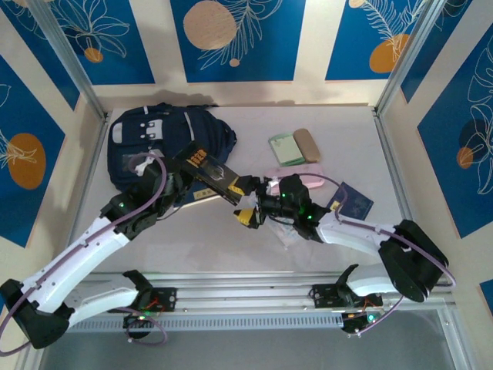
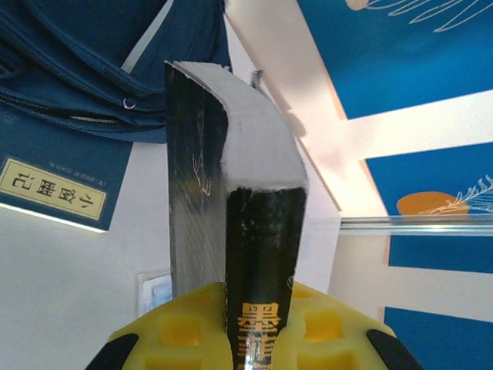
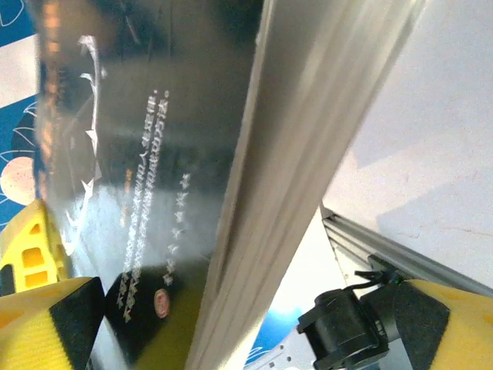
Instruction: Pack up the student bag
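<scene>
The student bag (image 1: 166,139) lies at the table's back left; its navy fabric and zip (image 2: 92,62) show in the left wrist view. My left gripper (image 1: 187,168) is shut on a black book (image 1: 212,174) with orange lettering, held off the table beside the bag. The book's spine (image 2: 262,231) is pinched between the yellow fingers (image 2: 177,331). My right gripper (image 1: 250,200) stands open at the book's other end. Its yellow fingers (image 3: 38,308) sit wide on either side of the glossy cover (image 3: 154,154) and page edge (image 3: 308,154).
A blue notebook (image 2: 58,189) with a yellow label lies beside the bag. A green pad (image 1: 286,149), a tan case (image 1: 306,143), a pink item (image 1: 302,177) and a navy booklet (image 1: 351,202) lie at centre right. Clear plastic (image 1: 289,231) lies under my right arm.
</scene>
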